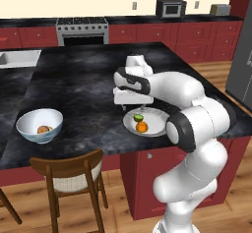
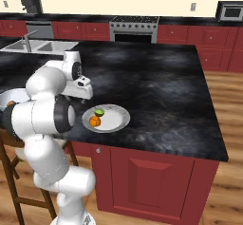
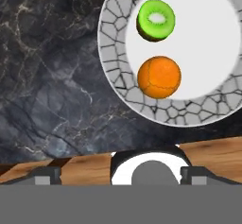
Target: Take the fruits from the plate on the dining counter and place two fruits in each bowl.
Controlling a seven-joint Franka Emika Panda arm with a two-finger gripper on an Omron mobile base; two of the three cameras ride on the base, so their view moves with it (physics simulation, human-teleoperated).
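Fruits are sitting on the plate (image 3: 208, 109) near the worktop's (image 1: 83, 79) front edge: a green fruit (image 3: 156, 20) just beside an orange (image 3: 159, 76). Both are looking light, round, likely rolling; the orange wants gripping across its middle. Jaws are standing wide open, holding nothing.

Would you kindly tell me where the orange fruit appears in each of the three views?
Left base view: the orange fruit lies on the plate, just right of centre, under the forearm.
Right base view: it is on the plate's left part, left of centre.
Hand view: it is right of centre, in the upper half.
Shared landmark: the green fruit beside it.
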